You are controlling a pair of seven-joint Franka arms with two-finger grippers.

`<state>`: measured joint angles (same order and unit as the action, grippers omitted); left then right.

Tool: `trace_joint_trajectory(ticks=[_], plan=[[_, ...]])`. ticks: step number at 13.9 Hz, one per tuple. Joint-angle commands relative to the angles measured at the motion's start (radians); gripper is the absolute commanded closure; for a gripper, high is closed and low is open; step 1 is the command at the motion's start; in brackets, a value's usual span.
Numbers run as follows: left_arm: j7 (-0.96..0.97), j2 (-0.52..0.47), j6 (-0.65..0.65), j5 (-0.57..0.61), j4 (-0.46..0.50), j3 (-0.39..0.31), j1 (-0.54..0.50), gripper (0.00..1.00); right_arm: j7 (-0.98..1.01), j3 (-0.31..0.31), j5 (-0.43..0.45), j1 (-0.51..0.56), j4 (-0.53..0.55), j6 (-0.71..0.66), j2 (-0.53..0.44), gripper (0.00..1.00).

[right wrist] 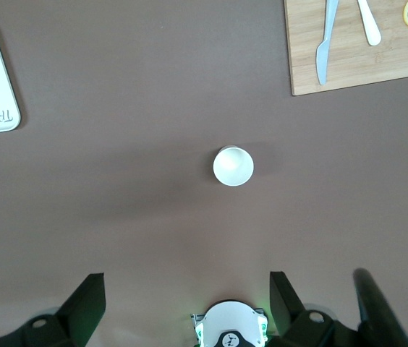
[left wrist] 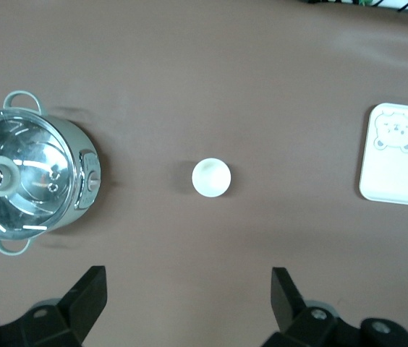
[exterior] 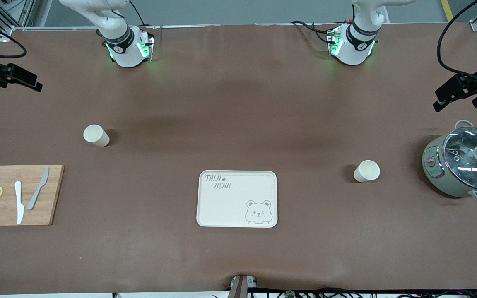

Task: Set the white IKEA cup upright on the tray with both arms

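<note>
Left gripper (left wrist: 184, 300) and right gripper (right wrist: 182, 303) hang wide open, empty; wrist views show each over a cup (left wrist: 211, 178) (right wrist: 233, 165) standing well apart from the tray (exterior: 237, 199).

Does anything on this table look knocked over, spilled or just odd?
Nothing stands out. Two white cups, one toward the right arm's end and one beside the lidded grey pot, stand upright; the cream bear tray lies bare; knives and lemon slices rest on the wooden cutting board.

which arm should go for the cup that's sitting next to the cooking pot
The left arm. Its open gripper hangs over that cup, which stands beside the pot at its end of the table. The right gripper, also open, is over the other cup.
</note>
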<state>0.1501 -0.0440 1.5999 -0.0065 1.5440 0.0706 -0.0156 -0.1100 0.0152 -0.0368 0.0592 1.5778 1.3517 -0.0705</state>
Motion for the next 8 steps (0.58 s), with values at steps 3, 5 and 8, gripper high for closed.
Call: trace_joint_trajectory(ticks=[3,5,8], plan=[[-0.006,-0.011,-0.024,0.019,0.004,-0.002,0.002,0.00,-0.011,0.011,0.002,0.014,0.004,-0.002,-0.008,0.00],[-0.014,0.009,-0.024,0.091,-0.008,0.008,0.006,0.00,-0.011,0.011,0.002,0.016,0.004,0.000,-0.008,0.00],[-0.001,0.048,-0.017,0.092,0.008,0.015,0.013,0.00,-0.011,0.011,0.002,0.016,0.004,0.000,-0.008,0.00]])
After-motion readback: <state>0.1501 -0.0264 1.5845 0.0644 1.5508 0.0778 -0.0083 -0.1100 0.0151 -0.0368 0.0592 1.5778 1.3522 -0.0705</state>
